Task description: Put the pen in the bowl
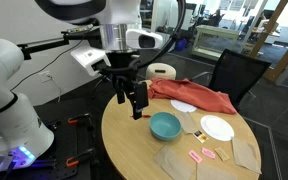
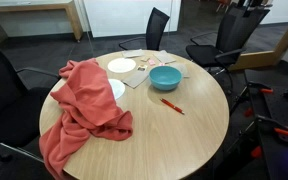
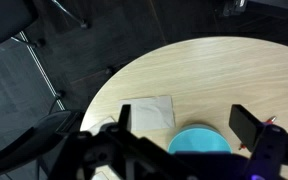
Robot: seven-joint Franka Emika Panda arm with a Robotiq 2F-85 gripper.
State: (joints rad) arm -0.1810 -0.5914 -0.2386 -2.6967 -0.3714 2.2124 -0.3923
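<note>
Red cloth (image 2: 84, 105) on round wood table (image 2: 184, 135), white plate (image 2: 121, 65), blk chairs (image 2: 157, 28)

Exterior view from beside robot base: about arm height, close behind arm (image 1: 114, 40), faces slightly down across round table (image 1: 124, 132) toward office background.

Exterior view from across table: higher, steeper downward look, faces chair (image 2: 159, 25) and wall; robot partly in frame at right edge.

Both exterior views share tabletop, bowl (image 2: 165, 78), red cloth (image 2: 84, 100), white plate (image 1: 217, 127), seen from roughly opposite sides.

Wrist view: above table, looks nearly straight down, gripper (image 3: 184, 122) framing bottom edge. Shares bowl, table rim; adds floor.
</note>
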